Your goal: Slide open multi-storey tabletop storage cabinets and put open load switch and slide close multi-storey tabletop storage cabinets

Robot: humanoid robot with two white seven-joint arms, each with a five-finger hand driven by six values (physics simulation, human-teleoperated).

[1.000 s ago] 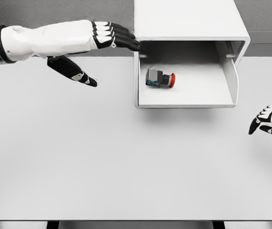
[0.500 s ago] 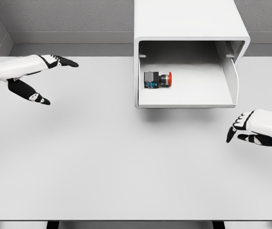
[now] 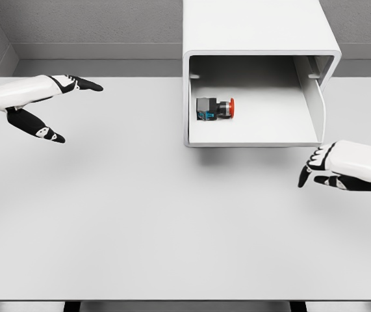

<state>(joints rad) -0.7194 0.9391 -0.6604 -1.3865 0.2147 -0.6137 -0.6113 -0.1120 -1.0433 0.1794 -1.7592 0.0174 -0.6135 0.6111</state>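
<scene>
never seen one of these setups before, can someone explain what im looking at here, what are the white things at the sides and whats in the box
This is a simulator render, seen from a camera on a humanoid robot's head, looking down at a white table.

The white shapes at the sides are the robot's own arms, each ending in a five-finger robot hand. The left robot hand comes in from the picture's left, fingers spread, holding nothing. The right robot hand comes in from the right, just below the box's front right corner; its fingers look relaxed and it holds nothing either.

The white box at the top is a tabletop storage cabinet with its drawer pulled out towards the camera. Lying on its side in the drawer is a small load switch, a grey body with a red button end.
</scene>
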